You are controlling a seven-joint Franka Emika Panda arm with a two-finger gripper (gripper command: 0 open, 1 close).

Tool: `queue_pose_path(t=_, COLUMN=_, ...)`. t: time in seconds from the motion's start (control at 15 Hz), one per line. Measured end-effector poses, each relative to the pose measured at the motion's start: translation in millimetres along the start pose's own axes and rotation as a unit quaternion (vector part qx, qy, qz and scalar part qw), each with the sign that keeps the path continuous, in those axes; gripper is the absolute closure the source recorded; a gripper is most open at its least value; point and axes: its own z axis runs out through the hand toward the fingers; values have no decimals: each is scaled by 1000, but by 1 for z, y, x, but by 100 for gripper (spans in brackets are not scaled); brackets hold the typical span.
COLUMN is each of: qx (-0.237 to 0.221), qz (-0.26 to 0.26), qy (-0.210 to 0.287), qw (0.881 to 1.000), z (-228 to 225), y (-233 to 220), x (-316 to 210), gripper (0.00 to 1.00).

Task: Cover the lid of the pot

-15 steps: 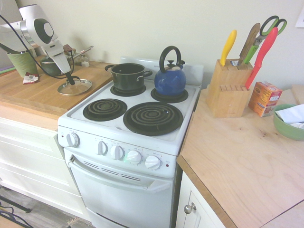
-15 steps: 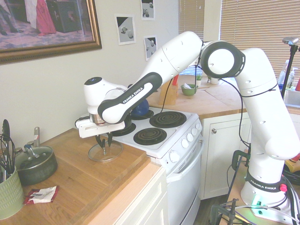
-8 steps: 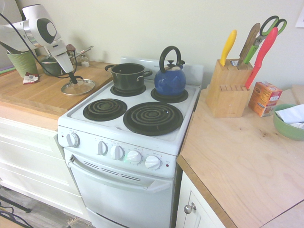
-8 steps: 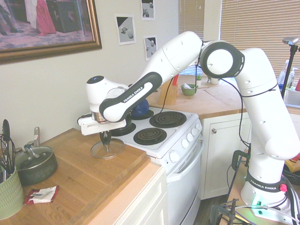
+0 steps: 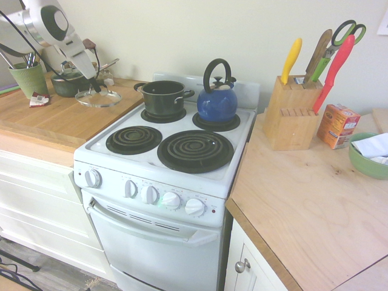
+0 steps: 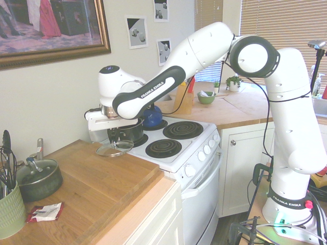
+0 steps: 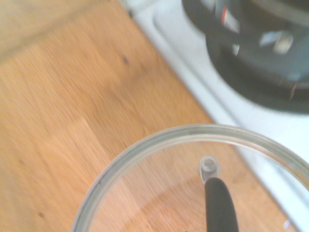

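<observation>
Clear glass lid (image 5: 105,99) with the metal rim is up off the wooden countertop (image 5: 54,124), pinched at its knob by the Franka's gripper (image 6: 113,135). It's tilted a bit, near the stove. Dark green-black pot (image 5: 163,99) sits uncovered on a back burner, right beside that blue kettle (image 5: 217,104) with the black handle.

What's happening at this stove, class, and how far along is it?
A robot arm is lifting a clear glass lid by its knob, the gripper closed on it. The lid hangs above the wooden counter, beside the stove. The dark pot sits uncovered on a back burner, next to a blue kettle, so the lid isn't on yet.
</observation>
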Motion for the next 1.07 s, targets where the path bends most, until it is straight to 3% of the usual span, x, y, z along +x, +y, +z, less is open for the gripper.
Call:
queue_pose_path(t=0.2, qx=13, qz=11, qy=4, qw=1000, z=-20, y=-3, x=28, gripper=100)
queue_pose_path(t=0.6, qx=25, qz=44, qy=16, qw=999, z=-35, y=-28, x=135, gripper=100)
queue_pose_path(t=1.07, qx=18, qz=56, qy=64, qw=996, z=16, y=-76, x=183, gripper=100)
